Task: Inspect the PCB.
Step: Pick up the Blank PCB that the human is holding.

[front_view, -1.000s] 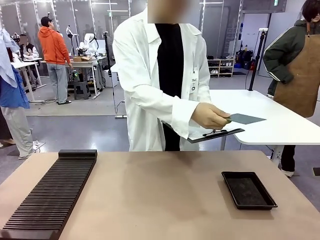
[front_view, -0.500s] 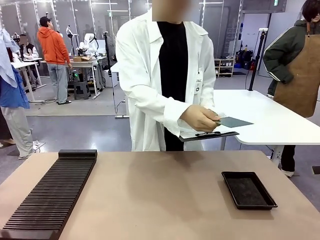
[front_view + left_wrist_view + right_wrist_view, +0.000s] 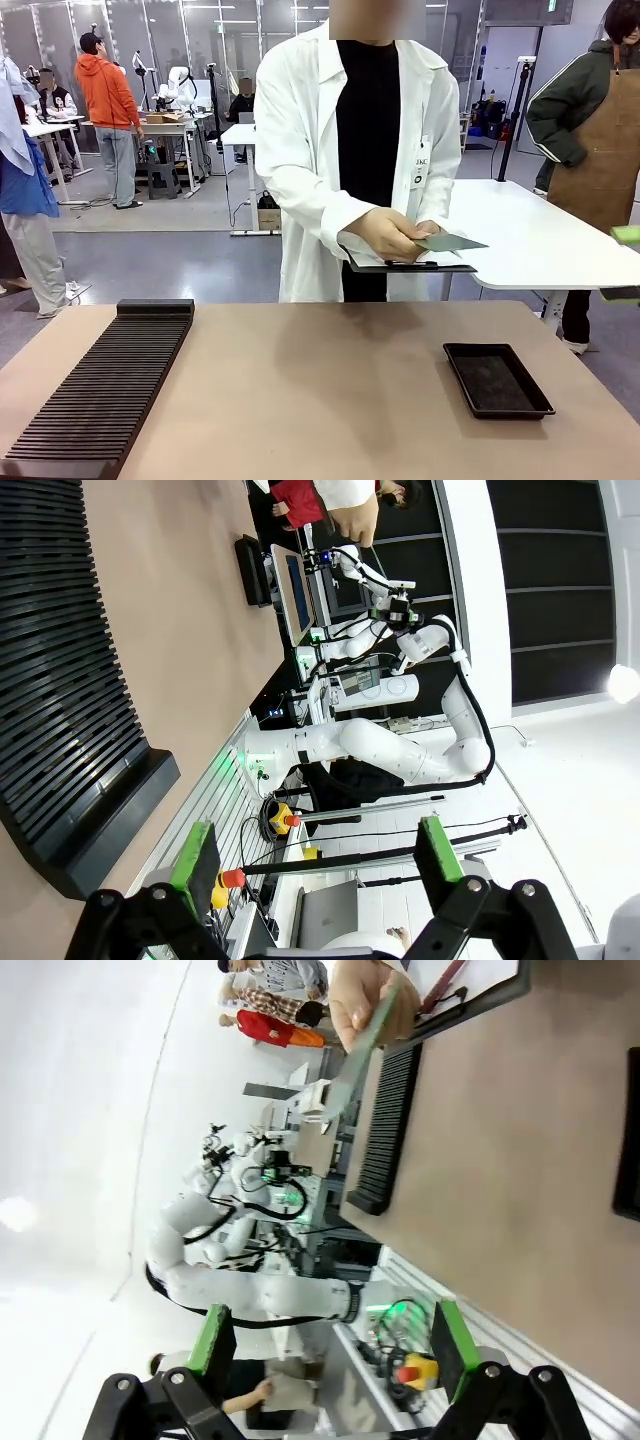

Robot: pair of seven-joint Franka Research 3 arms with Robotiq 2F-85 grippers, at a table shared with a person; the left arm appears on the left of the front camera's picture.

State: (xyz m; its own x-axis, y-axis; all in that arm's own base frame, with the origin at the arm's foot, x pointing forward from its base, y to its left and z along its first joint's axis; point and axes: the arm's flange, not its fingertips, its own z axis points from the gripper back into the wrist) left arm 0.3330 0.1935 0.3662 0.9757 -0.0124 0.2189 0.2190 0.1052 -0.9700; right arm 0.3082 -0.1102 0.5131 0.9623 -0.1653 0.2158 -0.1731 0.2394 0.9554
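Both the left gripper [image 3: 318, 858] and the right gripper [image 3: 330, 1345] hang with their green-padded fingers spread wide and nothing between them, while a person in a white lab coat stands beyond the far edge of the table [image 3: 330, 400]. The person's hand [image 3: 385, 235] pinches the PCB [image 3: 452, 242] by one end. The thin green board is held nearly level in front of the body, just above a clipboard [image 3: 412, 266]. It is off the table altogether, past the right half of the far edge. Seen from the right wrist camera, the board shows edge-on as a thin green strip in the person's fingers, with the tan tabletop running beside it. A slotted black rack [image 3: 100, 390] runs along the table's left edge from the near corner toward the far edge, and the left wrist camera looks out across its ribbed top. A shallow black tray [image 3: 497, 380] lies flat near the right edge, well apart from the rack and on the near side of the board held in the air.
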